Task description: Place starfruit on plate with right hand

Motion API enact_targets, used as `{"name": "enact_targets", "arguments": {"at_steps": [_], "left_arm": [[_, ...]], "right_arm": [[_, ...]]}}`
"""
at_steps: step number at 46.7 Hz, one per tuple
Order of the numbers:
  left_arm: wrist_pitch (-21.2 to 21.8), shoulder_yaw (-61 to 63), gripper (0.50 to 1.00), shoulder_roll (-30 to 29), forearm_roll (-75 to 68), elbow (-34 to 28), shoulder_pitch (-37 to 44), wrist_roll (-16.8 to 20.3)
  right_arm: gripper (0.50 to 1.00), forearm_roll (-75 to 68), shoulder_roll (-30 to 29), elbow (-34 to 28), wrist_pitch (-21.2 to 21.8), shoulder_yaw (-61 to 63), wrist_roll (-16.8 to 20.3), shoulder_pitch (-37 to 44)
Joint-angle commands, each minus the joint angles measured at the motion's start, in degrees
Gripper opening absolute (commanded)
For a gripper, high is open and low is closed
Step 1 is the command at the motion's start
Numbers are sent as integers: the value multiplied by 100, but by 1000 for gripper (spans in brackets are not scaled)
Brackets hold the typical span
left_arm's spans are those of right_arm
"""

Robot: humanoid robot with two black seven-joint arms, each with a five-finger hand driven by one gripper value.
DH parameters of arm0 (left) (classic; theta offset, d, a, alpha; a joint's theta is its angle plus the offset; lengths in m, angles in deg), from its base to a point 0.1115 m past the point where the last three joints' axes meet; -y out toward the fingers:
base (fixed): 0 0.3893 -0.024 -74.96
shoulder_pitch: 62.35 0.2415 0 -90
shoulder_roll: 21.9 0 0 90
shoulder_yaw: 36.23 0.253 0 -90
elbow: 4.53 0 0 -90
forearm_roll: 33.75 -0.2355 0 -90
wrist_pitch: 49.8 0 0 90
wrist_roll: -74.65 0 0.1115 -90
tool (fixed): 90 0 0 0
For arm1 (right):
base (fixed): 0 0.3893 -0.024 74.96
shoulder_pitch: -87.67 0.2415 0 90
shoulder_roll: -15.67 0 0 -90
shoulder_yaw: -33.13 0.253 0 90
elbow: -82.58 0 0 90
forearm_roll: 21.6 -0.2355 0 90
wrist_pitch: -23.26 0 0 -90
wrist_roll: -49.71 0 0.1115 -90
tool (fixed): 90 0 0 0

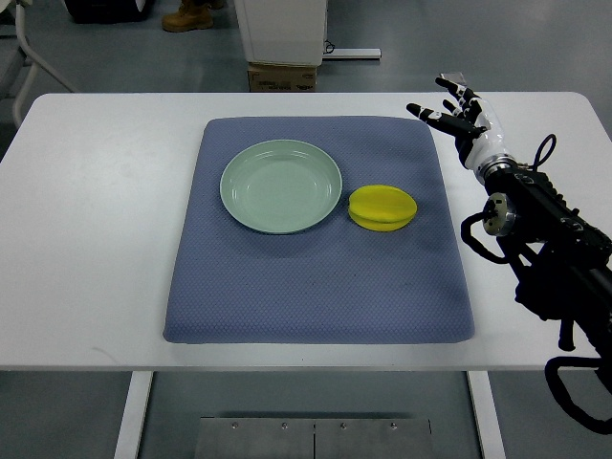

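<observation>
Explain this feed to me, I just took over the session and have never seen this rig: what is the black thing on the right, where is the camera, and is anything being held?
There is only one picture, taken from the robot's own head side, looking steeply down at a white table. The black jointed thing entering from the right edge is the robot's right arm, ending in the right hand with fingers. Those fingers are spread and hold nothing; the hand hovers over the table's far right corner, just off the mat. The left arm is not in the picture.

On the table lies a blue-grey mat. On the mat sits an empty pale green plate, and just to its right, very close to its rim, the yellow starfruit. So the fruit is not yet picked up or on the plate.
</observation>
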Motion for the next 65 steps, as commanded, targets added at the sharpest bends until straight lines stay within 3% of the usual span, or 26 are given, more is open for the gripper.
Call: {"name": "enact_targets", "arguments": {"at_steps": [1,65], "left_arm": [[0,0,1000,0,0,3,4,0],[0,0,1000,0,0,-6,13,0]], "right_arm": [[1000,0,0,0,2,0,-7,0],[1000,0,0,-35,11,0,-7,17]]}}
